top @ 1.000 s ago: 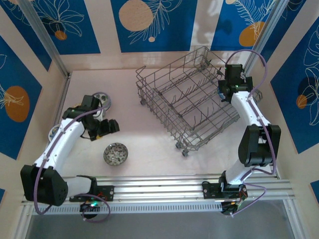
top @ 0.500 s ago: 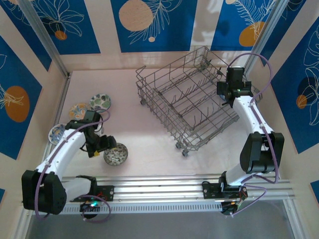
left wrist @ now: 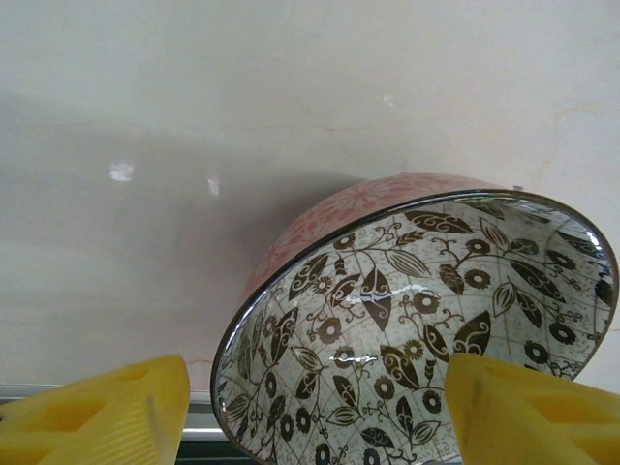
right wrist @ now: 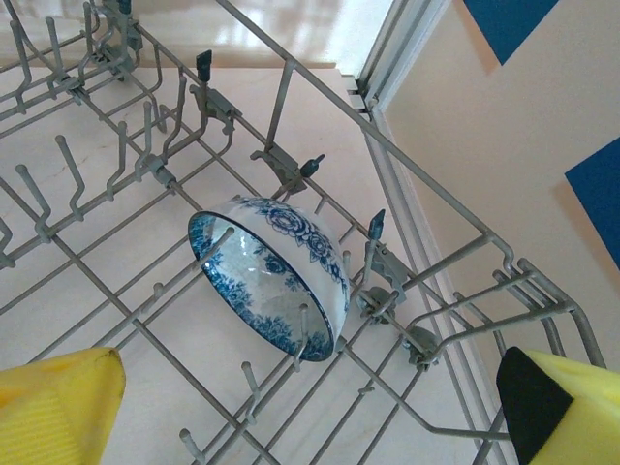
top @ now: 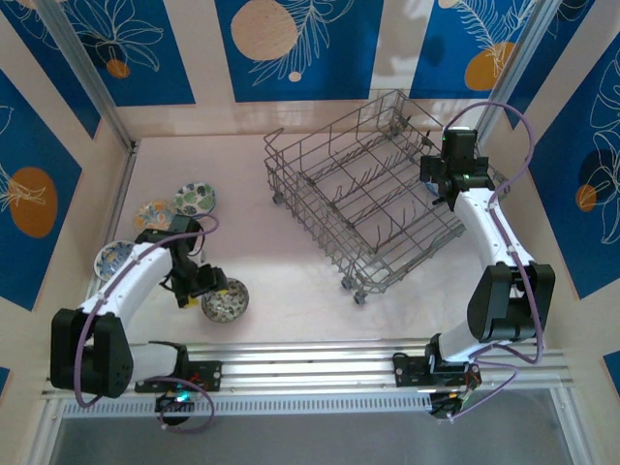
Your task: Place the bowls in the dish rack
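- One dish rack (top: pixel 308 221) unmoved beside the right gripper (top: pixel 436 179), a blue-and-white bowl (right wrist: pixel 271 281) already propped on edge among its tines, just ahead of the fingertips.
- Right gripper spread fully, holding and touching nothing (shifted only slightly over the last second).
- Left gripper (top: pixel 206 283) swung away from three waiting bowls (top: pixel 155 213) onto the pink bowl (left wrist: pixel 417 320) directly below: second load begun.
- Jaws narrowed since a moment ago, not yet pinching: one finger (left wrist: pixel 107 407) outside the rim, the other over the leafy inside; contact impossible to confirm.
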`<state>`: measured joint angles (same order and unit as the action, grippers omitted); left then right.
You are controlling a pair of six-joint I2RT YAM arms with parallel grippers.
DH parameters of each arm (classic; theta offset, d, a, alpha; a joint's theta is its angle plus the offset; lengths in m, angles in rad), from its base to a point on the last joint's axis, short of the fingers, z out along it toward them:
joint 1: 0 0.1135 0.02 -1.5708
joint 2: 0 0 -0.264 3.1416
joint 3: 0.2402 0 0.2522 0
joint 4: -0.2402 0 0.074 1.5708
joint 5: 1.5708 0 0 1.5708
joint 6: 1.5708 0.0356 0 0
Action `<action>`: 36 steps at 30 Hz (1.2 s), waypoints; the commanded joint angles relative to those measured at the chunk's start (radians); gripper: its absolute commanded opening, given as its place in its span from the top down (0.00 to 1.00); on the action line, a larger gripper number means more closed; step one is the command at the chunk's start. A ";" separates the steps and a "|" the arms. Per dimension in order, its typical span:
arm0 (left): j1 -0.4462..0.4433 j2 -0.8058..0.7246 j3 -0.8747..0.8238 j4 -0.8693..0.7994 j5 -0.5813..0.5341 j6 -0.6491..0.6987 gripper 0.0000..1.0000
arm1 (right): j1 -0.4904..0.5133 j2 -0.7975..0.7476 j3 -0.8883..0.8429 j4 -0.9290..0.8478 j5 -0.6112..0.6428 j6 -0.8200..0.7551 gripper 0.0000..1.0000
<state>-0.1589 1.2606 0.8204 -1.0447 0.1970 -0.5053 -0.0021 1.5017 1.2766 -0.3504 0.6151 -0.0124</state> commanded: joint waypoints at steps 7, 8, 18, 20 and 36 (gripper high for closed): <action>0.000 0.077 0.000 -0.004 0.076 0.048 0.34 | -0.001 -0.031 0.012 0.039 -0.026 0.024 0.00; 0.000 0.081 0.000 -0.002 0.079 0.051 0.36 | -0.001 -0.031 0.010 0.038 -0.028 0.025 0.00; -0.022 0.115 -0.003 0.033 0.119 0.053 0.53 | 0.002 -0.029 0.012 0.033 -0.025 0.037 0.00; -0.037 0.119 0.000 0.035 0.116 0.051 0.55 | 0.002 -0.028 0.015 0.033 -0.026 0.038 0.00; -0.101 0.152 0.024 0.080 0.111 0.054 0.84 | 0.020 -0.010 0.060 0.004 -0.015 0.034 0.00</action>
<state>-0.2443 1.4113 0.8211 -0.9726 0.2882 -0.4614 0.0097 1.4960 1.2957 -0.3408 0.6014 0.0071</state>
